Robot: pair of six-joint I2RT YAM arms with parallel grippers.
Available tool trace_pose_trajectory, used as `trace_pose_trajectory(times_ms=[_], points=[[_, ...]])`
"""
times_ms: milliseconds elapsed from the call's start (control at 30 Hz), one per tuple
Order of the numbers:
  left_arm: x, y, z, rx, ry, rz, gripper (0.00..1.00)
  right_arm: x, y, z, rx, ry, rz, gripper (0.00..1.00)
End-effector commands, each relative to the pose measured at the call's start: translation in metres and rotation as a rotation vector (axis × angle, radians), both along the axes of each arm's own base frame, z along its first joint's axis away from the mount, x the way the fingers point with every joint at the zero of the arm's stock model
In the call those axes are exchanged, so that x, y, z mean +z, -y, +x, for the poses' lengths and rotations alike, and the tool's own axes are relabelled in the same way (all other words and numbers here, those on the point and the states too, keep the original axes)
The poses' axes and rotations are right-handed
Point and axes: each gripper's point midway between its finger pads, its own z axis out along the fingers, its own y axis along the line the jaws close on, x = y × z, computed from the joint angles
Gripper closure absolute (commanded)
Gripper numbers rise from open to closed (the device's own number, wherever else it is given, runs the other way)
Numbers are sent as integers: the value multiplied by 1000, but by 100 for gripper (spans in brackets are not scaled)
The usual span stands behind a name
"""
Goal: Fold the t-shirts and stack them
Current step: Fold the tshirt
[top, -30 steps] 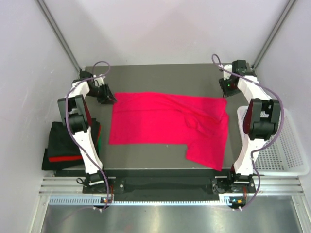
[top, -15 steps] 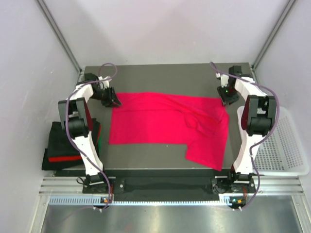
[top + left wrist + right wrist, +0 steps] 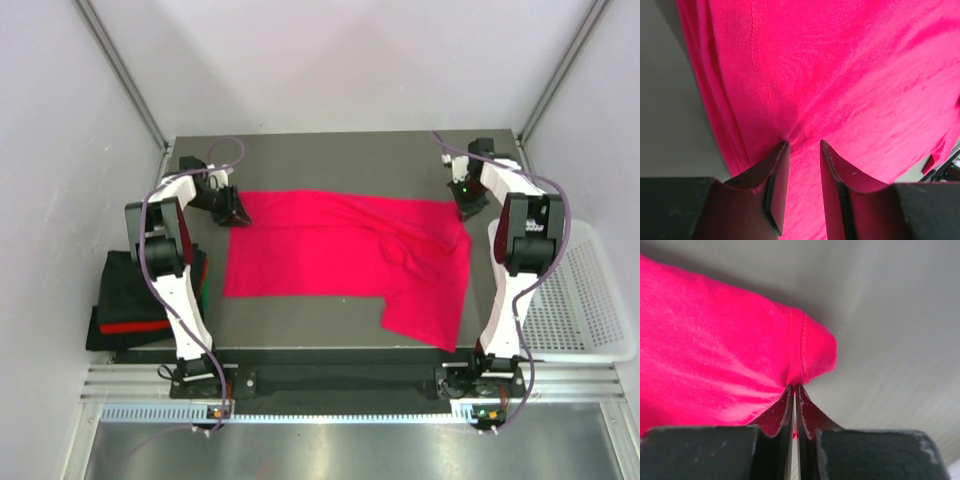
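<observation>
The magenta-red t-shirt [image 3: 340,255] lies spread flat on the dark table [image 3: 330,155], with one part hanging toward the front right. My left gripper [image 3: 237,211] rests on the shirt's far left corner. In the left wrist view it [image 3: 802,145] is open, its fingertips [image 3: 782,150] pressed on the cloth [image 3: 840,75] with a strip of cloth between them. My right gripper [image 3: 466,208] is at the far right corner. In the right wrist view it [image 3: 795,387] is shut on the shirt's hemmed corner [image 3: 805,350]. The folded black, red and green shirts [image 3: 135,300] are piled left of the table.
A white mesh basket [image 3: 585,300] stands to the right of the table. Grey walls enclose the table at the back and sides. A metal rail runs along the near edge under the arm bases.
Both grippers have moved inward and down onto the shirt's far corners. The shirt itself lies as before.
</observation>
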Motion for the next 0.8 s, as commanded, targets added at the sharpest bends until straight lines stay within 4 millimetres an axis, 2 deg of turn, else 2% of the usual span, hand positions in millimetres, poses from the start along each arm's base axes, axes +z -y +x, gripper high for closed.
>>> trace_pose_trajectory(times_ms=[0,133,200,233,433,500,633,667,700,767], points=[[-16,-9,-1,-10,-20,59,64,17,0,27,-4,95,20,100],[-23,-16,-2,-7,-32,101,64,39,10,53,-33,196,0,100],[-27,-18,-4,-10,-39,115,64,42,13,62,-50,210,9,100],[-29,-21,-5,-7,-43,134,64,52,14,71,-54,236,8,100],[-35,-34,1,17,-36,208,66,56,17,93,-64,270,5,100],[-35,-38,4,23,-29,234,66,48,20,96,-64,256,-12,100],[-16,-39,12,19,22,231,66,39,27,98,-80,247,-38,96],[-11,-38,14,17,39,231,67,40,32,99,-96,253,-39,93],[1,-39,19,23,79,235,67,43,33,100,-105,262,-37,86],[10,-41,24,31,112,245,67,52,40,104,-123,294,-38,85]])
